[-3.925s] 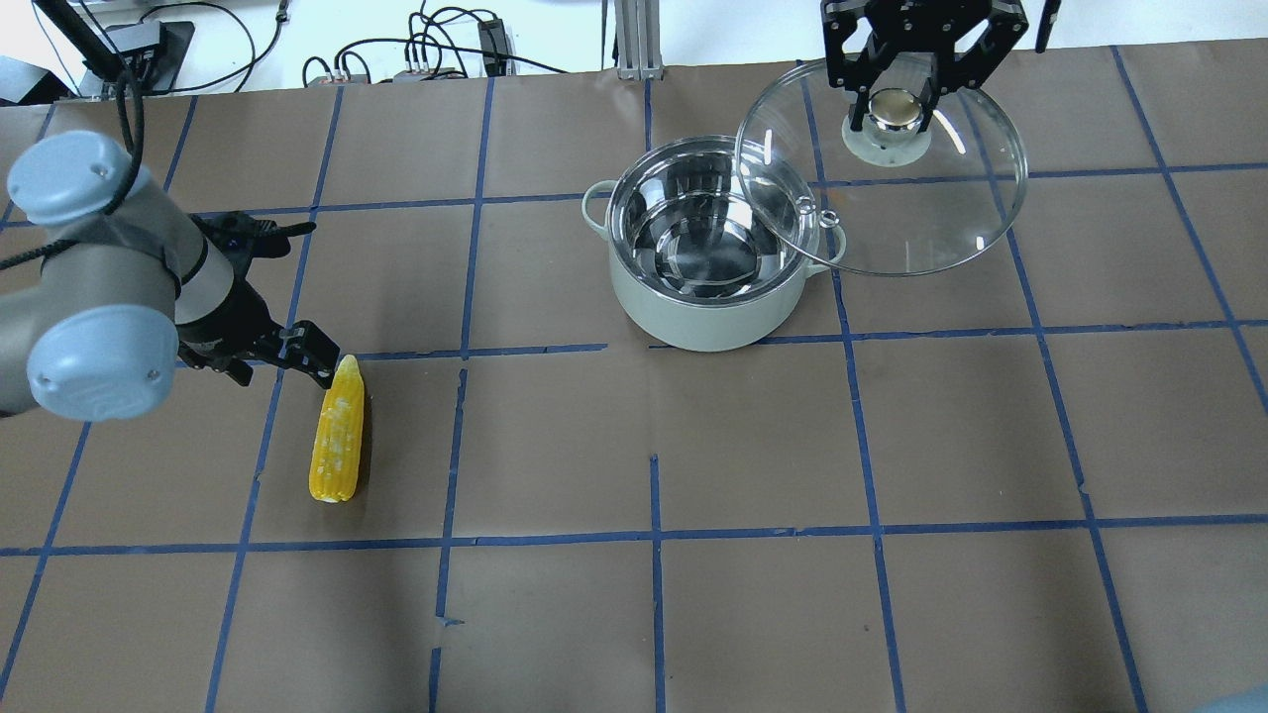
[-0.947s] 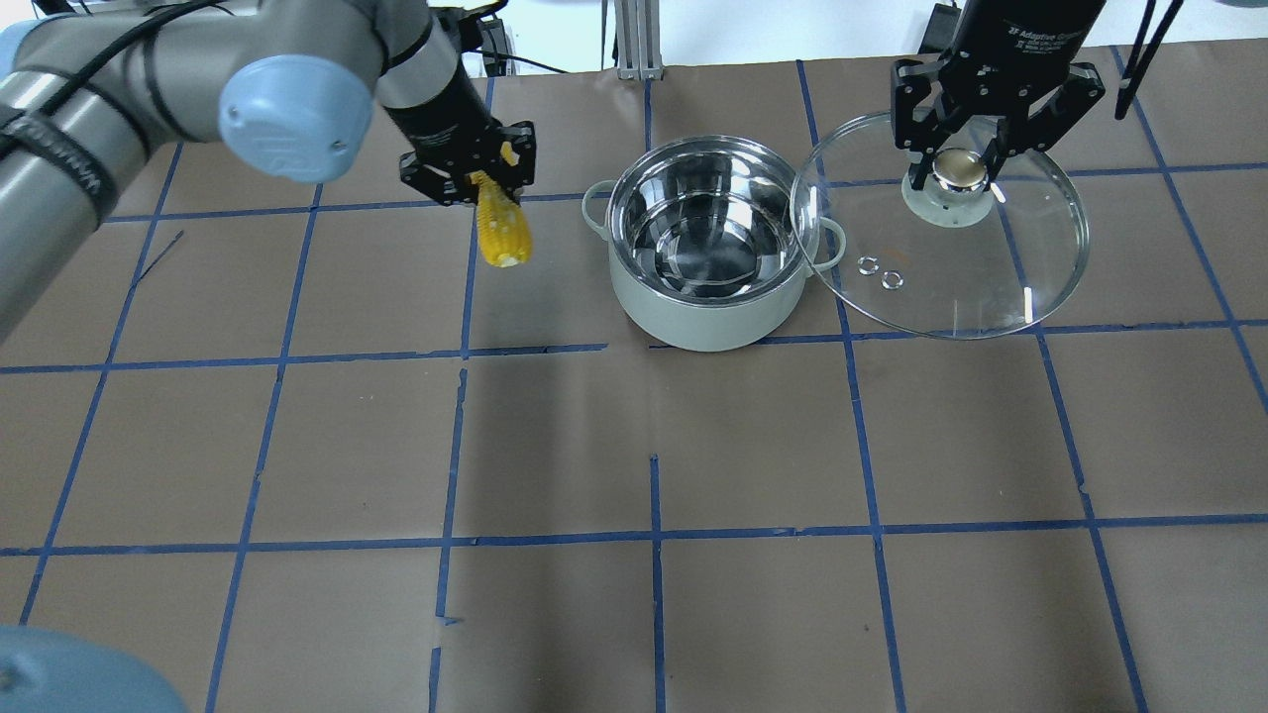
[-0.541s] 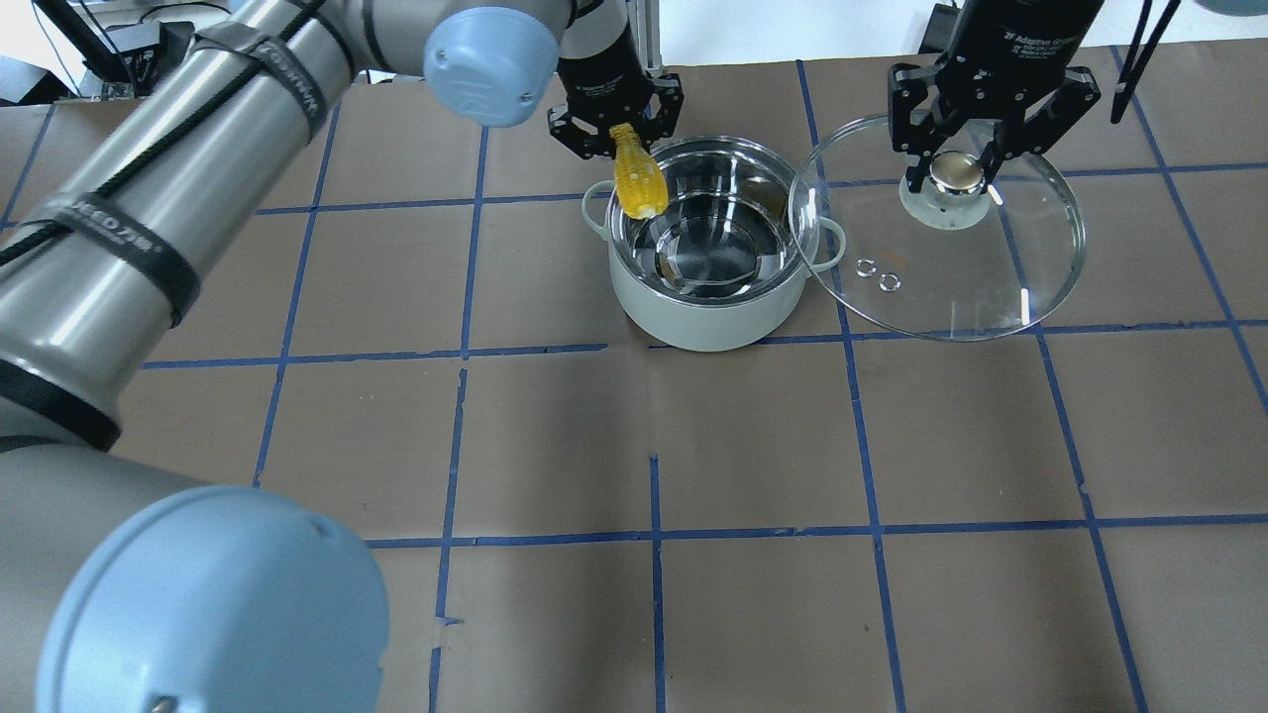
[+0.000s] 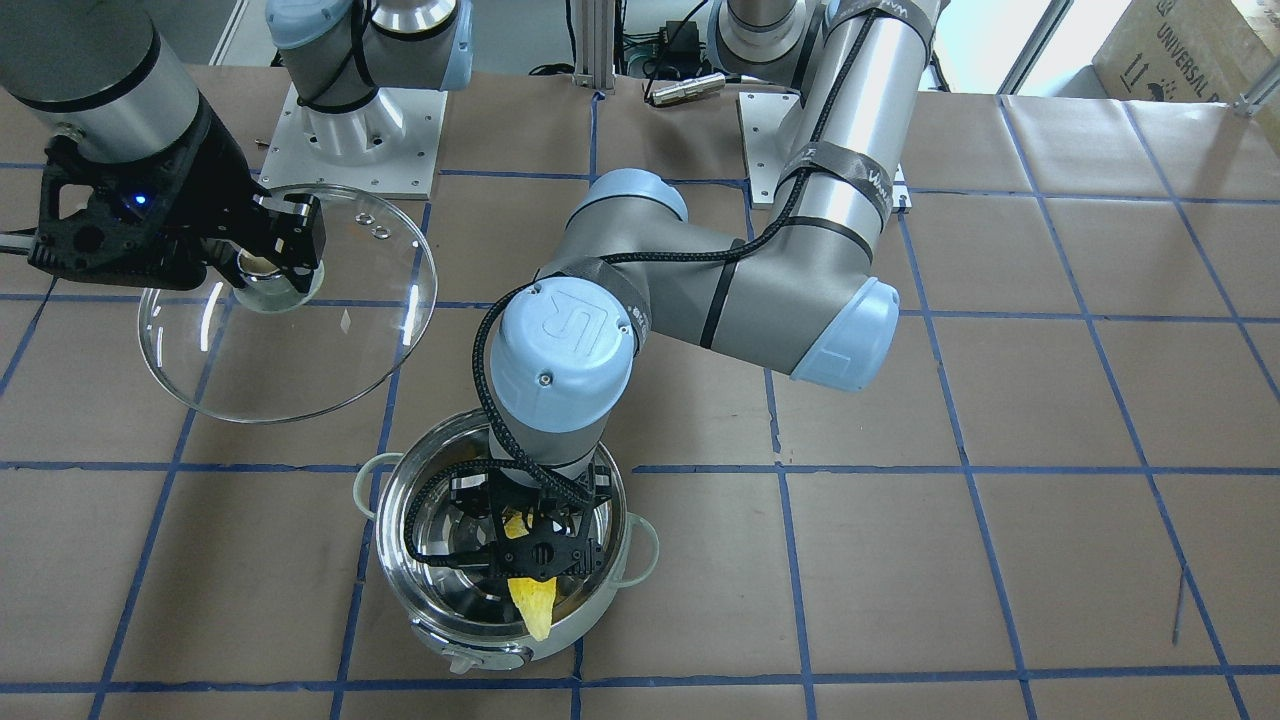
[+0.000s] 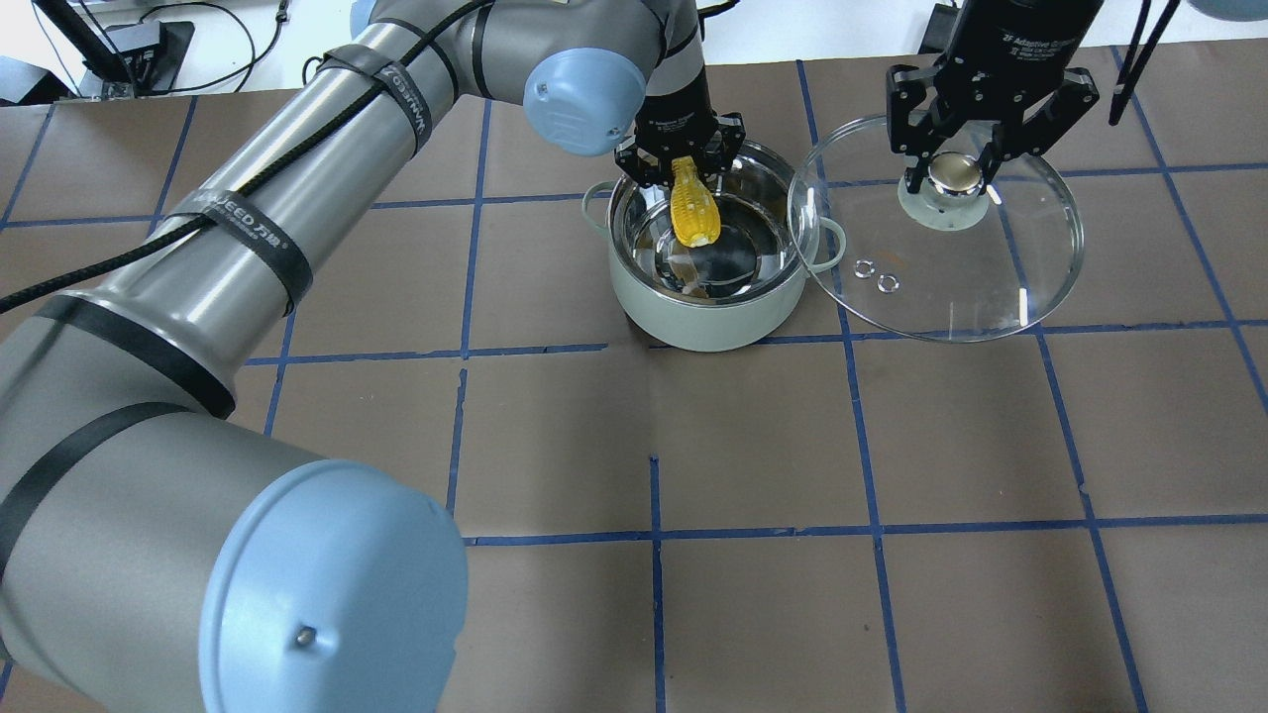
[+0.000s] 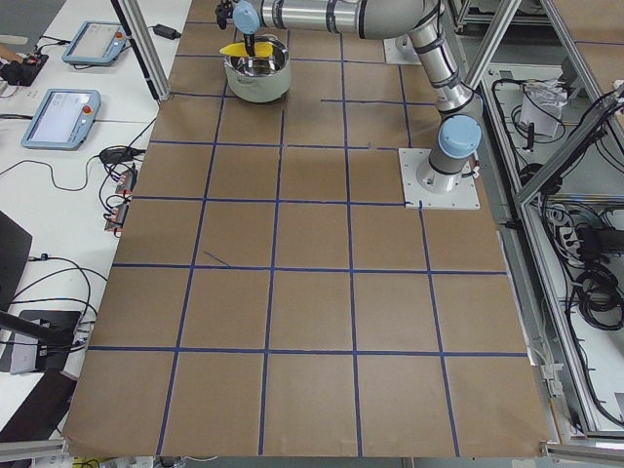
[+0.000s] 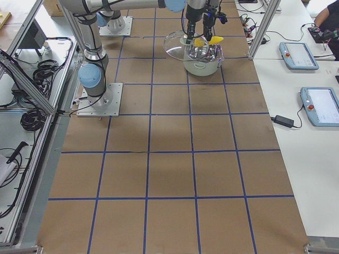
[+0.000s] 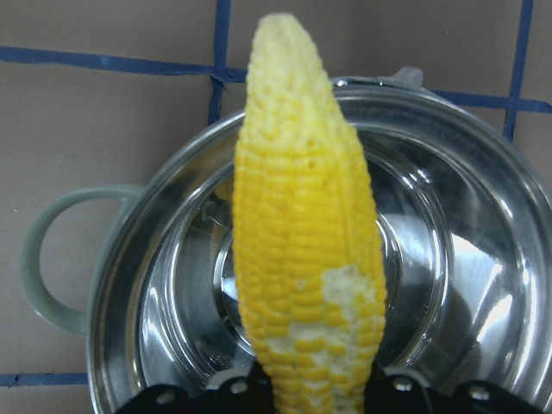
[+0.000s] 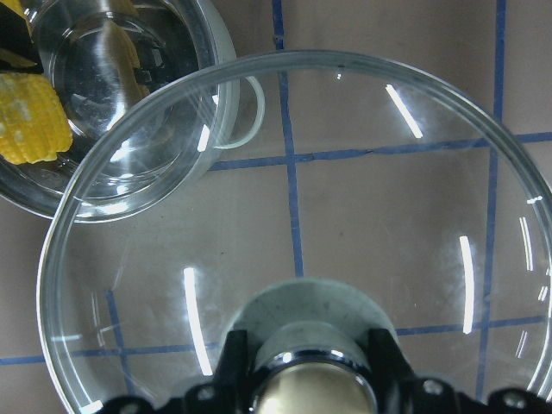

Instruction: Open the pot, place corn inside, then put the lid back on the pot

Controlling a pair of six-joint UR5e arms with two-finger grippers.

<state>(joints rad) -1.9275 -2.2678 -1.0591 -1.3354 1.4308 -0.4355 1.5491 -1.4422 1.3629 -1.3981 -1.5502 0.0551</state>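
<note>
Left arm (image 5: 327,149): silver-grey tubes, pale-blue joint caps (image 5: 580,87), black straps (image 5: 253,230) with white lettering, black braided cable (image 4: 480,360) strapped along. Right gripper (image 5: 953,176): black open-frame, white "2F Adaptive" print, blue LED (image 4: 140,200) lit upper left in front view.

- My left gripper (image 5: 684,166) hangs over the far side of the open pot (image 5: 705,315), jaws clamped on the middle of the corn (image 5: 694,206).
- The corn slants over the pot's shiny inside, blunt end toward the middle.
- My right gripper (image 5: 949,180) grips the knob (image 5: 948,174) of the lid (image 5: 956,282), just right of the pot.
- The lid's left edge overlaps the pot's right handle (image 5: 834,244).
- The pot stands on the brown table (image 5: 753,446) with blue tape lines.
</note>
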